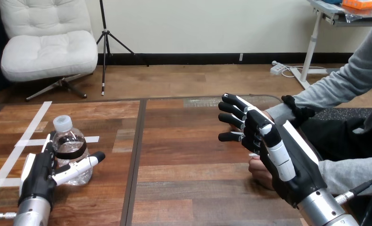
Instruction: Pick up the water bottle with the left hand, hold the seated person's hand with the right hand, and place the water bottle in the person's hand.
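Note:
A clear water bottle [71, 149] with a white cap and a dark label band stands upright on the table at the lower left. My left hand [39, 178] is at it: the straight thumb [83, 165] crosses the front of its lower part and the fingers [47, 141] run up its left side, so the hand is open around it. My right hand [287, 160] is at the right, open, with straight fingers [231, 118] pointing left in front of the person's grey-sleeved forearm [315, 94]. The person's hand on that arm is hidden behind mine. Another hand of the person [259, 170] rests on the table under my palm.
The wooden table [188, 155] has a dark seam running down its middle and white tape strips [26, 132] at the left, near the bottle. The person's second grey sleeve [353, 173] lies along the right edge.

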Robot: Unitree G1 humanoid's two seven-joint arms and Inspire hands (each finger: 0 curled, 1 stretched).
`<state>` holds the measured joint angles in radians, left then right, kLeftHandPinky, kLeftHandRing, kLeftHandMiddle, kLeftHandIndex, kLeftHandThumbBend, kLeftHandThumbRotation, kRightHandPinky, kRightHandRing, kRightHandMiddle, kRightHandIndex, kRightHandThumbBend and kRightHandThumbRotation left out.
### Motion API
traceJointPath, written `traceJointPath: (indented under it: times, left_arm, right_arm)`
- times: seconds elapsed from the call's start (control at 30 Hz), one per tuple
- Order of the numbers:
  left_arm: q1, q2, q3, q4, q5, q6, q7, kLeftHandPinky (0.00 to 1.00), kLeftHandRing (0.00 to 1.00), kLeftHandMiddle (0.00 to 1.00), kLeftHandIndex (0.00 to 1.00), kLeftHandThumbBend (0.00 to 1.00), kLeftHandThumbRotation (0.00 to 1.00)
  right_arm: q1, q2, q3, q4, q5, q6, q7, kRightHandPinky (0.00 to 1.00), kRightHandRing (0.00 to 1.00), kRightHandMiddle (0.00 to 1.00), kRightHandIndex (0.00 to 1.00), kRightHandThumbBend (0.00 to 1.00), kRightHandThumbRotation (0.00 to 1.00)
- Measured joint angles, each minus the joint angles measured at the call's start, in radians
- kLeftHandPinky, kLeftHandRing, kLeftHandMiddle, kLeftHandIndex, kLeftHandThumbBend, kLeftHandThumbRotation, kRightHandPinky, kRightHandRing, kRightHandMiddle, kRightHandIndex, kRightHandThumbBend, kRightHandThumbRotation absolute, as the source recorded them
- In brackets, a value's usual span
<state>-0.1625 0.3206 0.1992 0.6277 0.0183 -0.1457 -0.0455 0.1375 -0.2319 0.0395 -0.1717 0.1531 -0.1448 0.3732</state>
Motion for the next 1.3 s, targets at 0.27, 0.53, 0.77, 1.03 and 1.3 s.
traceJointPath:
  times: [0.27, 0.53, 0.77, 1.03, 1.3]
  left_arm:
    - [-0.014, 0.0, 0.001, 0.01, 0.002, 0.0, 0.001, 1.0, 1.0, 1.0, 1.0, 0.99, 0.28]
    - [-0.038, 0.0, 0.002, 0.033, -0.006, 0.0, 0.001, 1.0, 1.0, 1.0, 1.0, 0.97, 0.27]
    - [-0.062, 0.0, 0.002, 0.057, -0.005, 0.0, 0.009, 1.0, 1.0, 1.0, 1.0, 0.96, 0.27]
    - [-0.083, 0.0, 0.002, 0.074, -0.004, 0.0, 0.02, 1.0, 1.0, 1.0, 1.0, 0.92, 0.26]
    - [-0.106, 0.0, 0.004, 0.099, -0.005, 0.0, 0.026, 1.0, 1.0, 1.0, 1.0, 0.91, 0.25]
  right_arm:
    - [0.0, 0.0, 0.0, 0.0, 0.003, 0.0, 0.003, 0.75, 0.91, 0.93, 0.93, 1.0, 1.0]
    - [0.0, 0.0, 0.0, 0.0, 0.003, 0.0, 0.007, 0.75, 0.91, 0.93, 0.93, 1.0, 1.0]
    - [0.0, 0.0, 0.0, -0.001, 0.003, 0.0, 0.007, 0.75, 0.91, 0.93, 0.93, 1.0, 1.0]
    - [0.0, 0.0, 0.0, -0.001, 0.003, 0.0, 0.007, 0.75, 0.91, 0.93, 0.93, 1.0, 1.0]
    - [0.001, 0.0, 0.0, -0.002, 0.004, 0.0, 0.01, 0.76, 0.92, 0.94, 0.93, 0.99, 1.0]
